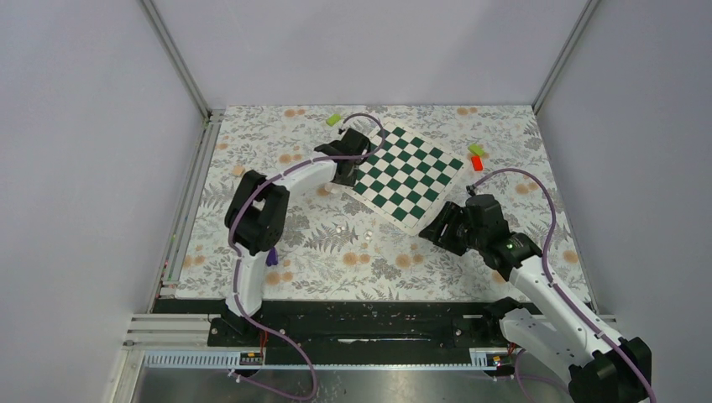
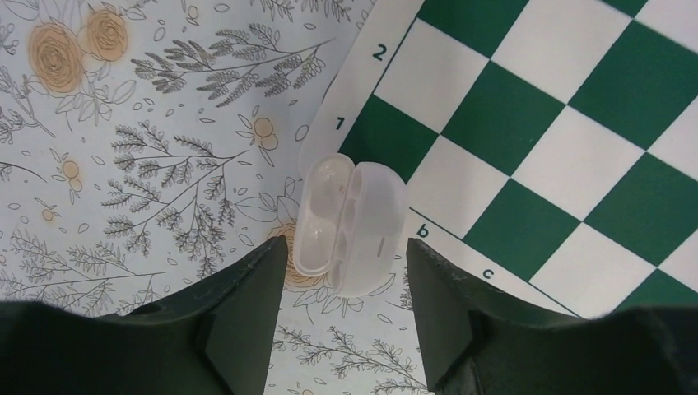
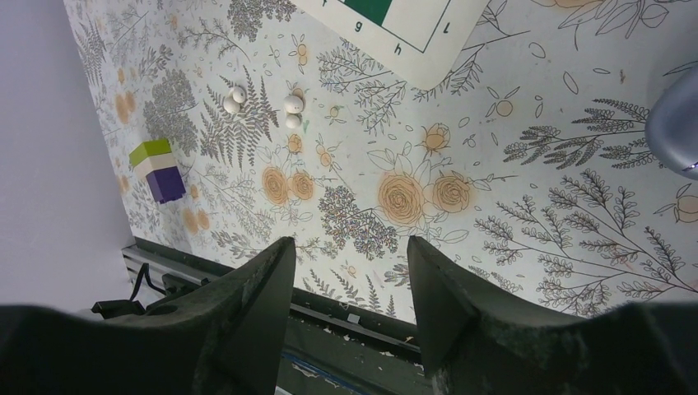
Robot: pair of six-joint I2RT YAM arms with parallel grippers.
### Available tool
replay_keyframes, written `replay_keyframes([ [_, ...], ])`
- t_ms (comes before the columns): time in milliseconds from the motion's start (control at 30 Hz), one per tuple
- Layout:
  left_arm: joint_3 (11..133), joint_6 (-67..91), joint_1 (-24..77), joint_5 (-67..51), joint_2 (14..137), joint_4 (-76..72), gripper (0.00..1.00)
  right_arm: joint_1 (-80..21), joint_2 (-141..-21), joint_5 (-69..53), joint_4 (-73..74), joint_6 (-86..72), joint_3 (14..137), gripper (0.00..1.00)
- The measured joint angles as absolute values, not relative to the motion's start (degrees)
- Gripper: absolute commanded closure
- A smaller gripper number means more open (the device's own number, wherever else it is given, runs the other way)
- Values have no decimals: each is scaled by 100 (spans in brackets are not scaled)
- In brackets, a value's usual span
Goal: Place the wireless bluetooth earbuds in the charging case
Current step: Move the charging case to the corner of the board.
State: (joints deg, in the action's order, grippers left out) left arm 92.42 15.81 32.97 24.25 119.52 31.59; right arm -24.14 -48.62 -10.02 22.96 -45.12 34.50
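Note:
The charging case [image 2: 350,226] lies with its lid open on the floral cloth, at the chessboard's corner by the "1" and "b" marks. My left gripper [image 2: 346,251] is open, one finger on each side of the case's near end, with a thin gap on both sides. In the top view the left gripper [image 1: 342,180] partly covers the case. The two white earbuds [image 3: 234,99] [image 3: 293,111] lie apart on the cloth, also seen as small dots in the top view [image 1: 338,227] [image 1: 367,236]. My right gripper [image 3: 350,243] is open and holds nothing; it hovers to their right [image 1: 432,231].
The green-and-white chessboard [image 1: 411,176] lies tilted at mid-table. A green-white-purple stacked block [image 3: 158,169] stands near the left arm's base. A green block [image 1: 334,120] and a green and red pair [image 1: 477,157] lie further back. A black rail [image 3: 346,329] runs along the near edge.

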Motion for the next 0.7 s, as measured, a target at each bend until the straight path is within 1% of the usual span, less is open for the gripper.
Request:
replay_keyframes([
  [567,9332,1516,3428,2663,12226,3162,52,-2414,-4989,-996,2305,-4530,3448,40],
  [700,9332,1522,3428,2663,12252,3162,56,-2414,-4989,-996,2305,-4530,3448,40],
])
